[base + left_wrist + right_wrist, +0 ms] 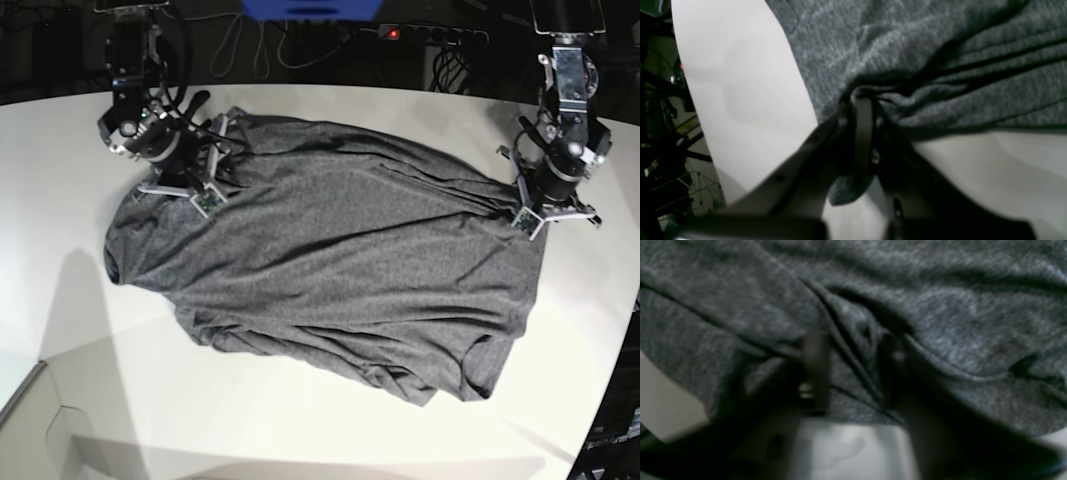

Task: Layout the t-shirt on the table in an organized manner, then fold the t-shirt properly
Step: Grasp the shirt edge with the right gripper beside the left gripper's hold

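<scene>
The dark grey t-shirt lies spread and wrinkled over the middle of the white table. My left gripper is shut on a bunched edge of the t-shirt, with taut creases running away from the pinch. In the base view it sits at the shirt's right edge. My right gripper rests on the t-shirt, jaws partly apart, a raised fold between its blurred fingers. In the base view it is at the shirt's far left corner.
The table's curved edge runs close to the shirt on the right. Bare tabletop lies beside the left gripper. Behind the table are cables, a power strip with a red light and a blue object.
</scene>
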Tool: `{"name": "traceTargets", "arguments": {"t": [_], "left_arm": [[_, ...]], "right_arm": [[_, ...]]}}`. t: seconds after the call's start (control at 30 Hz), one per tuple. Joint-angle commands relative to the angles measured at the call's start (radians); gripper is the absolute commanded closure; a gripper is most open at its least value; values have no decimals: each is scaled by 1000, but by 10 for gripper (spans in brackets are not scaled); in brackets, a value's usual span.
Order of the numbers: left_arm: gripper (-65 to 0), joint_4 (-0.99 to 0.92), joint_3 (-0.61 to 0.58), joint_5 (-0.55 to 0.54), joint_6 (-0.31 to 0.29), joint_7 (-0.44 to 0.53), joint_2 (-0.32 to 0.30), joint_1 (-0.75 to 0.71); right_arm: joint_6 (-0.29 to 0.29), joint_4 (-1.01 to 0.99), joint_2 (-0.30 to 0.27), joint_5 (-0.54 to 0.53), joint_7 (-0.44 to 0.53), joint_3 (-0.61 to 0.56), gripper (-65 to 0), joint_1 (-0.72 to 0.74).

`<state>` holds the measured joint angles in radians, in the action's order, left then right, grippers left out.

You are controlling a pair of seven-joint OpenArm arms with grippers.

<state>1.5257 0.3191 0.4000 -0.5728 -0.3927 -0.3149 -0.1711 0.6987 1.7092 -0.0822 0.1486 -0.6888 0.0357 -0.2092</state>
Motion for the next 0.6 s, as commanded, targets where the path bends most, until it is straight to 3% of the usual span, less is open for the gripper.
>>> {"name": "traceTargets", "arguments": {"t": [0.0,0.07,0.33,0.57], "left_arm": [[0,16,5,-2,10,11,-13,9],[0,16,5,-2,10,10,-13,11],[0,19,13,-2,10,10,-13,15],[0,43,13,-2,10,11,-13,26]], "right_arm": [[-1,19,-4,-8,10,10,-102,9],[-1,27,-4,-8,8,34,0,7],[-1,190,2,-13,10,186,0,-37],[-1,312,0,-37,11,229,0,-48]]}}
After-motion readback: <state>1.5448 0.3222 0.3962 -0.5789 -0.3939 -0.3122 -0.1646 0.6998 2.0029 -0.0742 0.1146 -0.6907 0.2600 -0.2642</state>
